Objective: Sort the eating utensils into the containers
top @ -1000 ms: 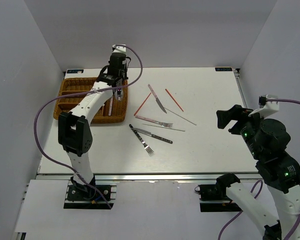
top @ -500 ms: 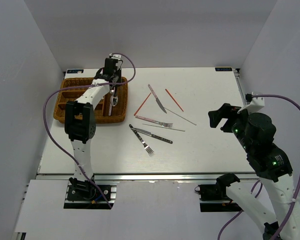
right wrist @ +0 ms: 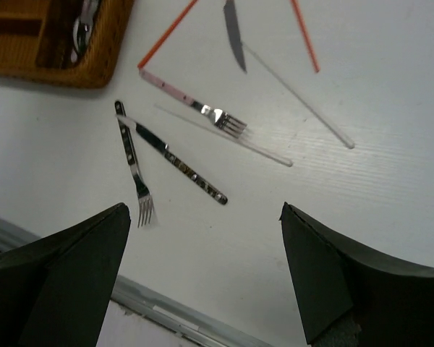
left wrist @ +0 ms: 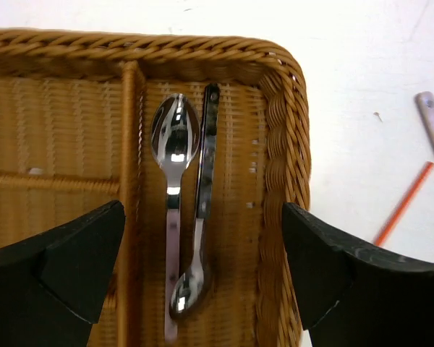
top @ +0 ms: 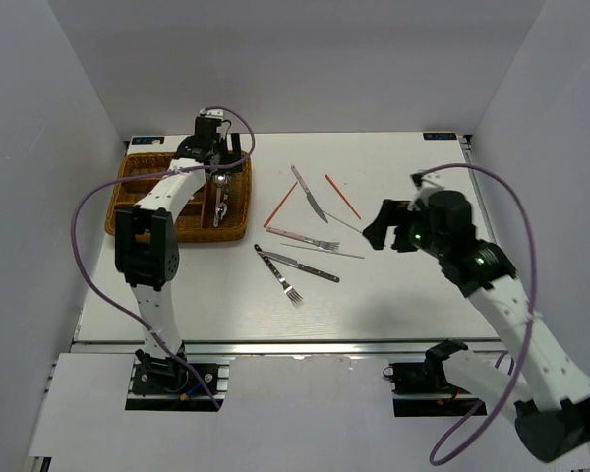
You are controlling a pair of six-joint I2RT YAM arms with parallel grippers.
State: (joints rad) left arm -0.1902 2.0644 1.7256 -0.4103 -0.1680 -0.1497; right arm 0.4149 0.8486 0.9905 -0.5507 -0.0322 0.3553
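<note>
One white table carries everything. The loose utensils lie bunched at its middle, some crossing or touching.

Judged risk: a grasp into that bunch may pinch two pieces at once or knock a neighbour aside. The dark-handled fork and dark-handled knife cross each other, and a pale thin stick lies just beside the pink-handled fork. Flat metal on a smooth top may also slip from the fingers.

The wicker tray sits at the far left of the table. Its rightmost compartment holds two spoons side by side:
- a pink-handled spoon, bowl toward the far end
- a dark-handled spoon, bowl toward the near end

The compartment to the left shows bare weave as far as the wrist view reaches. The arm hides part of the rest, so its contents cannot be told.

The left gripper hangs over those spoons, fingers spread wide and holding nothing. Judged risk: lowering here would strike the rim or disturb the sorted spoons.

The right gripper hovers above the right edge of the loose bunch, likewise spread wide and empty.

Smallest items: the left orange chopstick and right orange chopstick lie apart, with a pink-handled knife between them. Judged risk: such thin sticks may roll on contact.
</note>
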